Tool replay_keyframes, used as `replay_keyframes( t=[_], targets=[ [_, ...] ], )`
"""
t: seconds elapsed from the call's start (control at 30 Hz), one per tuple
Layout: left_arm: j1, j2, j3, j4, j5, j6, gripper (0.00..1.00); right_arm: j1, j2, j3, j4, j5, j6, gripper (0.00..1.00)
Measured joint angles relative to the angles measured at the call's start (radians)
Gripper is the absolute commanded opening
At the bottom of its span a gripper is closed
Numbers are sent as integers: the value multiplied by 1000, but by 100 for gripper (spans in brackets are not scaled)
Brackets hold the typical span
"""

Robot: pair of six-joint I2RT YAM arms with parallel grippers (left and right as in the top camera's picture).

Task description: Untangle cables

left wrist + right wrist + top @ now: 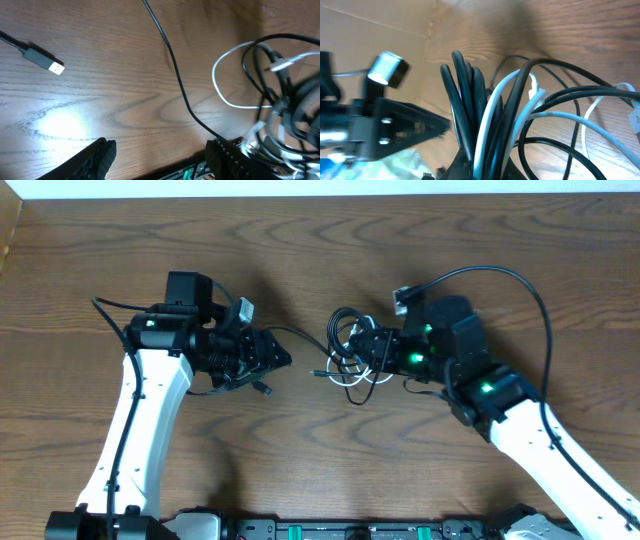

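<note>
The cables [350, 350] hang as a tangle of black and white loops above the table's middle. My right gripper [368, 352] is shut on that bundle; in the right wrist view black and white strands [490, 110] rise packed between its jaws [490, 167]. My left gripper [282, 360] stands open just left of the tangle, with nothing between its fingers [97, 157]. One thin black cable [175, 65] runs down the wood to the tip of its right-hand finger [225, 157]. A white loop [220, 85] bulges out of the tangle [280, 90]. A black USB plug [45, 59] lies loose on the table.
The left arm [385, 130] fills the left side of the right wrist view, close to the bundle. A thick black arm cable [500, 275] arcs over the right arm. A small plug end [262, 388] lies under the left gripper. Bare wood surrounds both arms.
</note>
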Motion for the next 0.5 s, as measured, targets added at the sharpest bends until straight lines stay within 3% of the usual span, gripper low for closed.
replay_keyframes(
  t=[0.2, 0.5],
  targets=[
    [-25, 0, 0, 6, 46, -17, 64, -25, -22, 0, 4, -40, 50, 4],
    [-71, 0, 0, 53, 274, 10, 64, -25, -22, 0, 14, -17, 130, 2]
  ],
)
